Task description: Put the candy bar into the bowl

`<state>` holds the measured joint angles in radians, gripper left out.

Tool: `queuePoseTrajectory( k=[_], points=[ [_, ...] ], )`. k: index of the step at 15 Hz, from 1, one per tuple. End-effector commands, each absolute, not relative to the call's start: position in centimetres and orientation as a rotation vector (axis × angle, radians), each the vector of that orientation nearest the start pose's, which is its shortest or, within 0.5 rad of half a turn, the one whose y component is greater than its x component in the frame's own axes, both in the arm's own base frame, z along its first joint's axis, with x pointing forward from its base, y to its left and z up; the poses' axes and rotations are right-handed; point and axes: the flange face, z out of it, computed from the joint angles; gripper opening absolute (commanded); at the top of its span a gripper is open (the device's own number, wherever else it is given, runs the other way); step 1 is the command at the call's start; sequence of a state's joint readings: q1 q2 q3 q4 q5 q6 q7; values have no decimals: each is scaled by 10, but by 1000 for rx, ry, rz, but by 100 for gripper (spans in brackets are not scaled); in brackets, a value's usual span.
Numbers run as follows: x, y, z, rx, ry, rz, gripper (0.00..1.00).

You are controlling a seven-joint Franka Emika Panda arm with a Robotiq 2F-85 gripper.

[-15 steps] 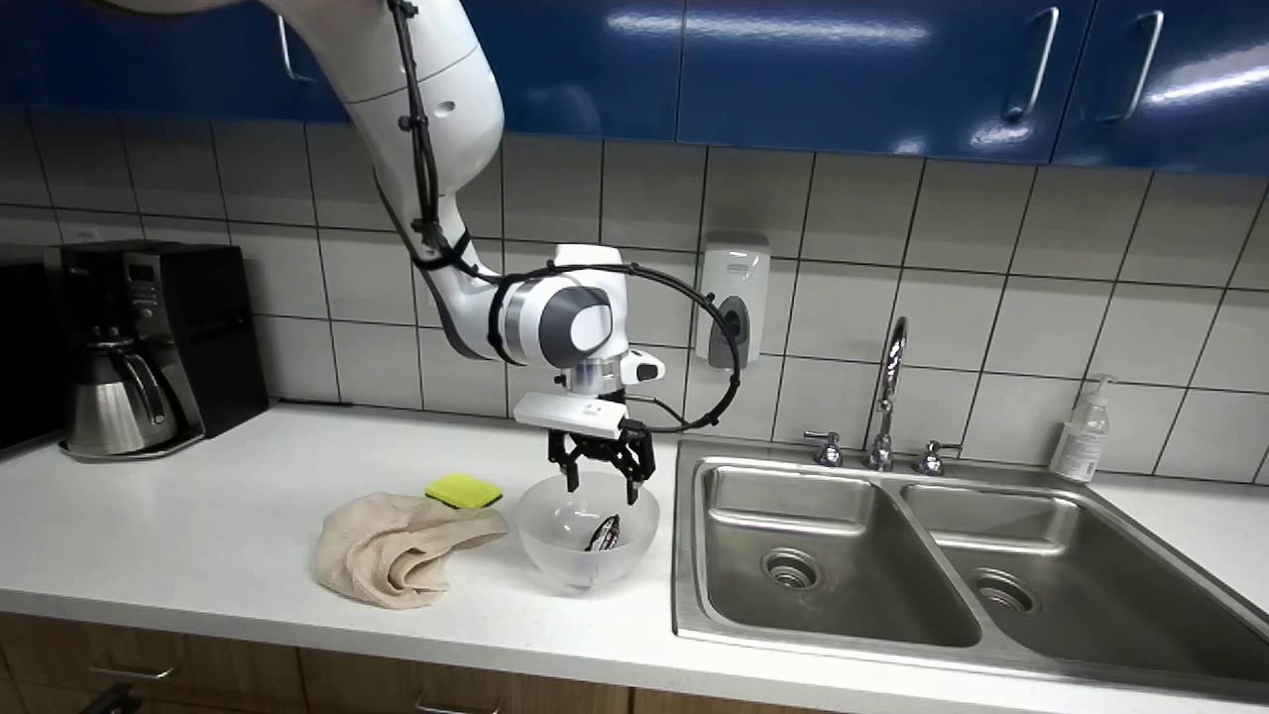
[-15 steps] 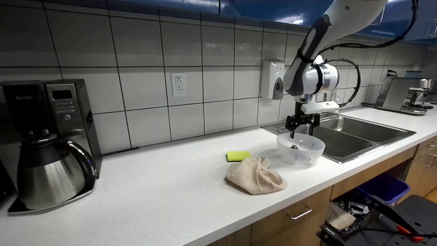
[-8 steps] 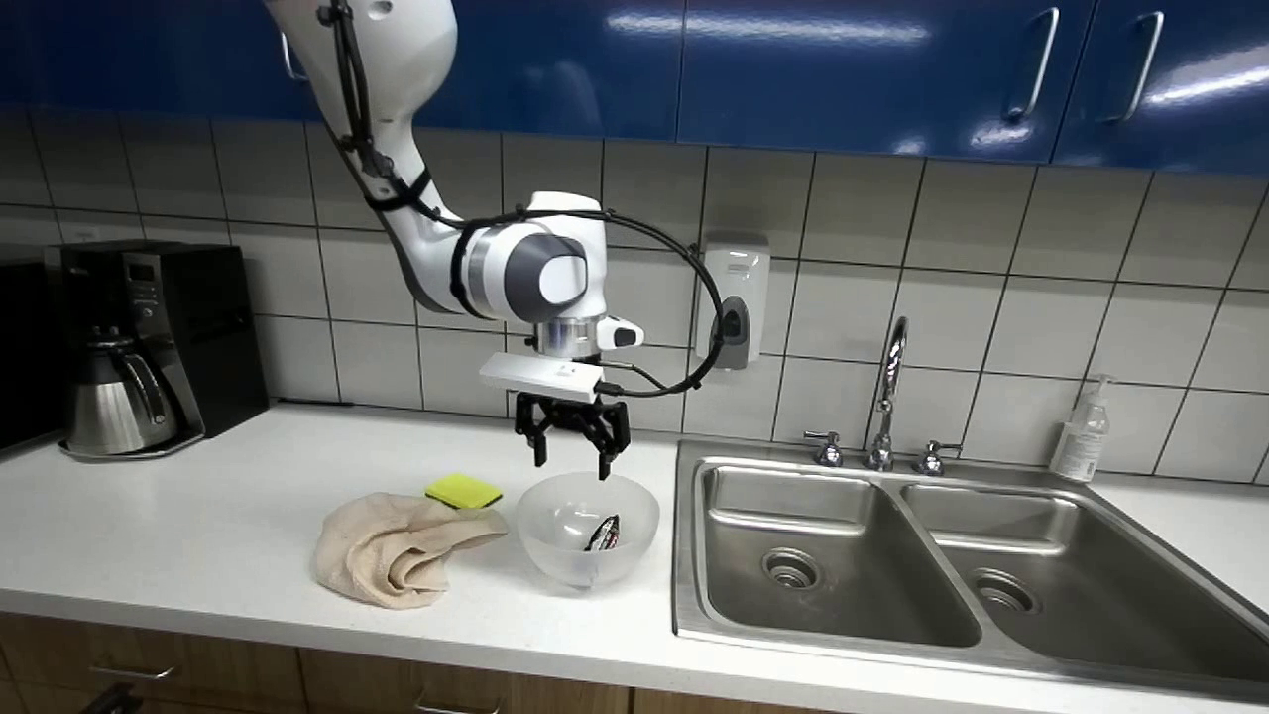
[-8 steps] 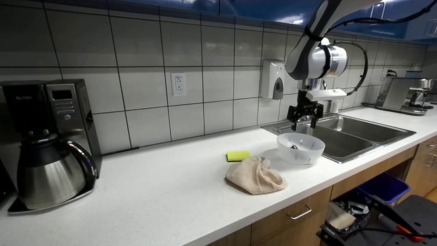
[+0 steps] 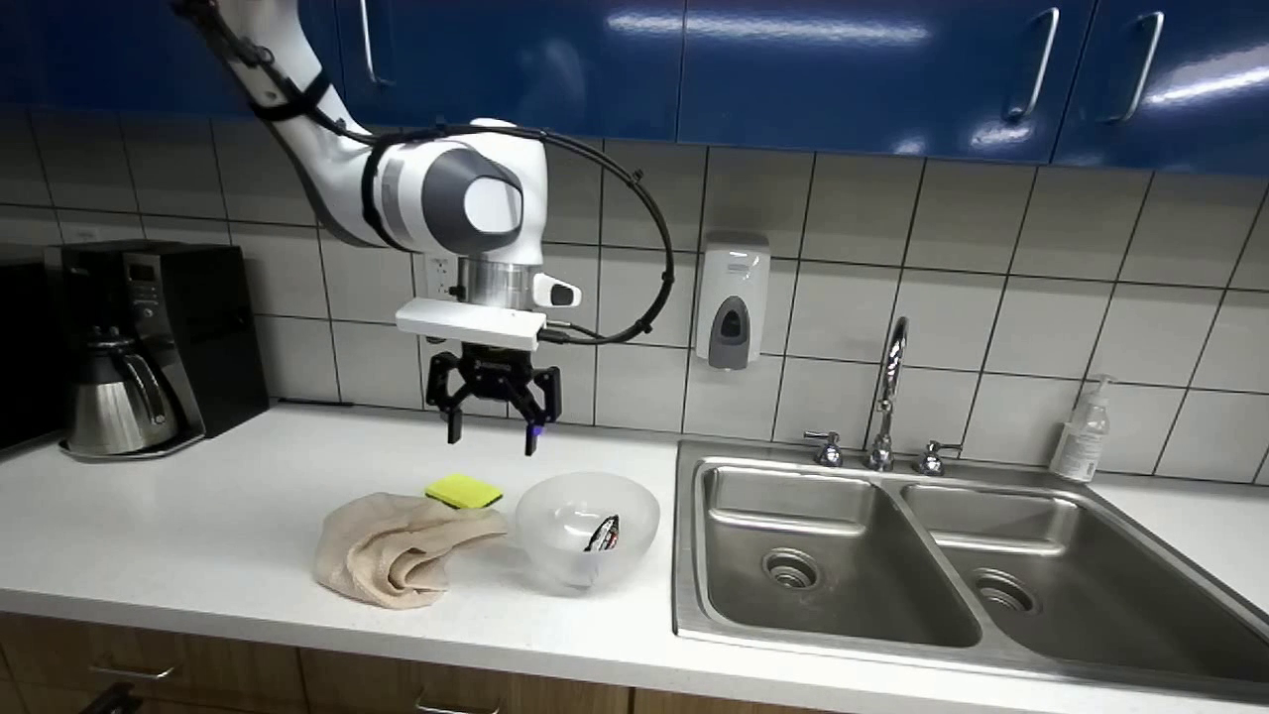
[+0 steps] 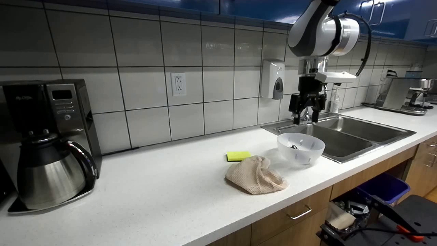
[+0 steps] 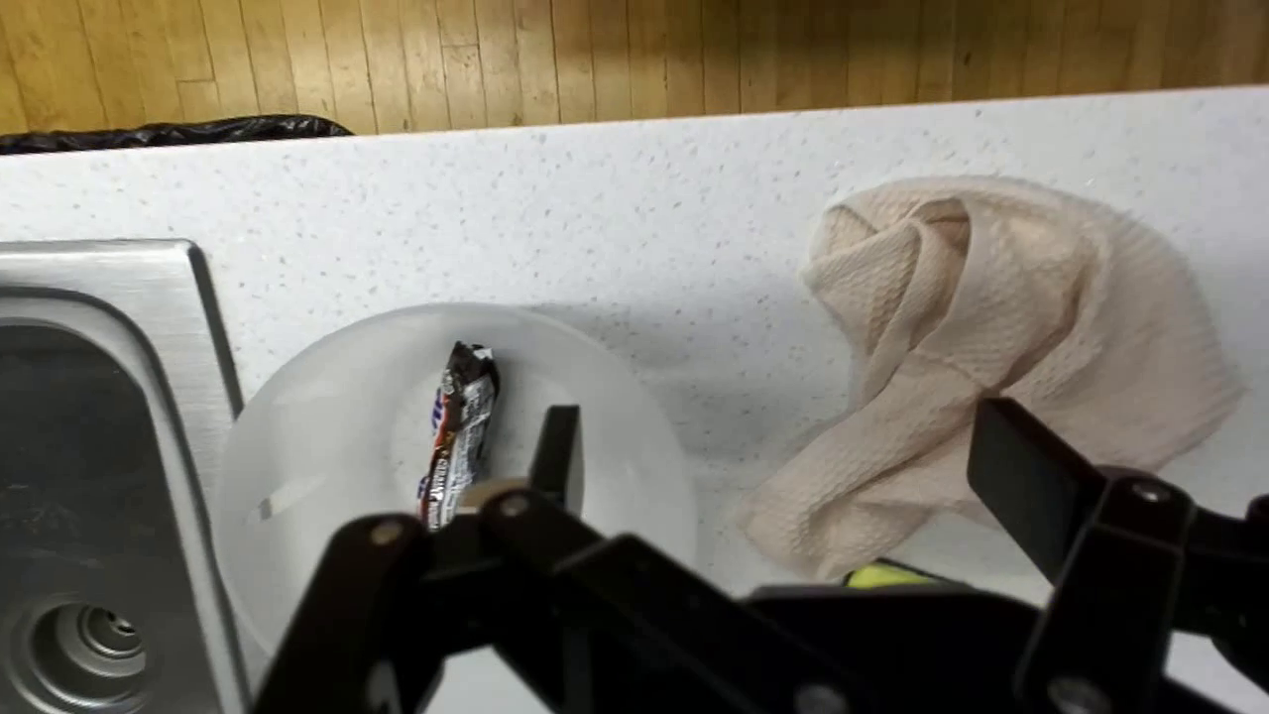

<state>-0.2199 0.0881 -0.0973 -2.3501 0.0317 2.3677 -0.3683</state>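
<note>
Tiled wall point(image 5: 843, 218) almost head-on in an exterior view, counter point(image 6: 153, 188) slantwise in an exterior view, both catching the bowl point(image 5: 570, 561)! And the wrist view, closer, peers into it, seemingly straight down.

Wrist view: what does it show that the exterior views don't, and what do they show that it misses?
Only the wrist view shows the print on the candy bar large enough to make out some letters.

Only the exterior views show the coffee maker, the wall soap dispenser and the blue cabinets.

All share at least part of the candy bar inside the bowl, the crumpled cloth, the sponge (just a corner in the wrist view), the sink, and the jaws, which stand open with nothing held.
</note>
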Motion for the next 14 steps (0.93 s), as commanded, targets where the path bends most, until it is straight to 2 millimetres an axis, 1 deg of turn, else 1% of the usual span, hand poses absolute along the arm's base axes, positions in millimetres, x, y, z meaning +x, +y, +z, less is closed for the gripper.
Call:
queuePoseTrajectory(
  k=[1, 5, 9, 10, 11, 14],
  points=[
    [452, -117, 311, -3058, -269, 148, 100],
    [442, -68, 317, -3014, -496, 220, 100],
    [434, -20, 314, -2967, -673, 298, 100],
    [446, -35, 307, -2995, -582, 270, 100],
    [445, -28, 306, -2991, -600, 278, 100],
    [445, -30, 304, -2991, -591, 282, 100]
  ],
)
